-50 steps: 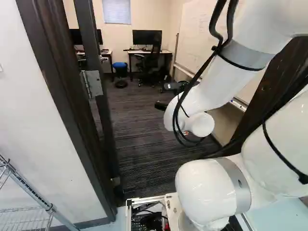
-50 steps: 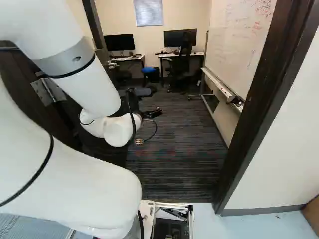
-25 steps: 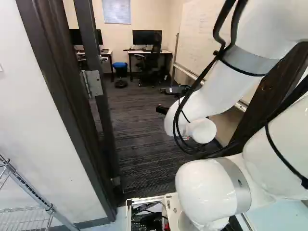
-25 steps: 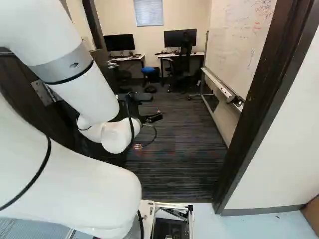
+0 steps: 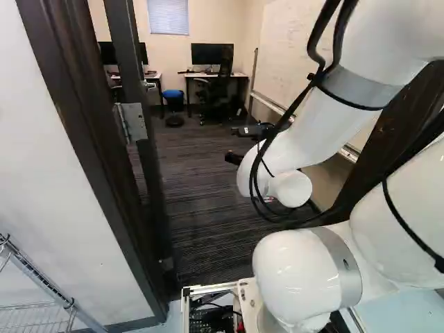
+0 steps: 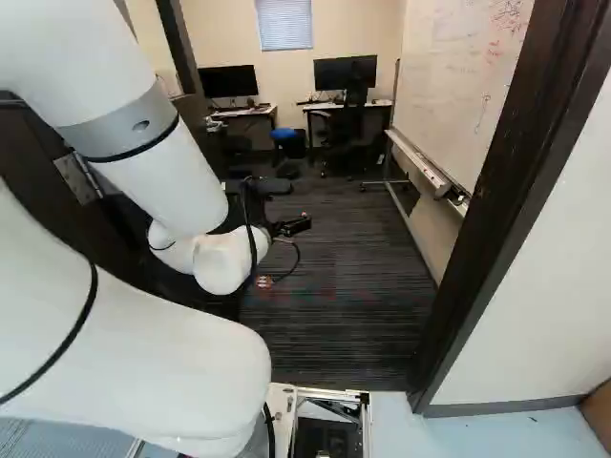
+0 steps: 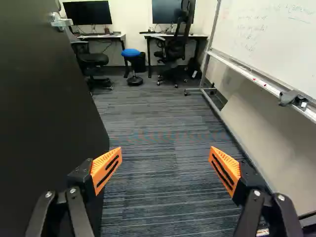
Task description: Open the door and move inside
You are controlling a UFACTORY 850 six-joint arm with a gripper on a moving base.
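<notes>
The door stands open to the left of the end effector, its face running near to far. The fingers are spread, pinching nothing; driving straight in probably means keeping right of that panel.

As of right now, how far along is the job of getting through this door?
Done, it seems: the door stands open, swung into the room. In progress: the arm reaches through the doorway, its hand open and holding nothing. Left: moving inside, since the base's front frame looks only about level with where pale floor meets carpet.
</notes>
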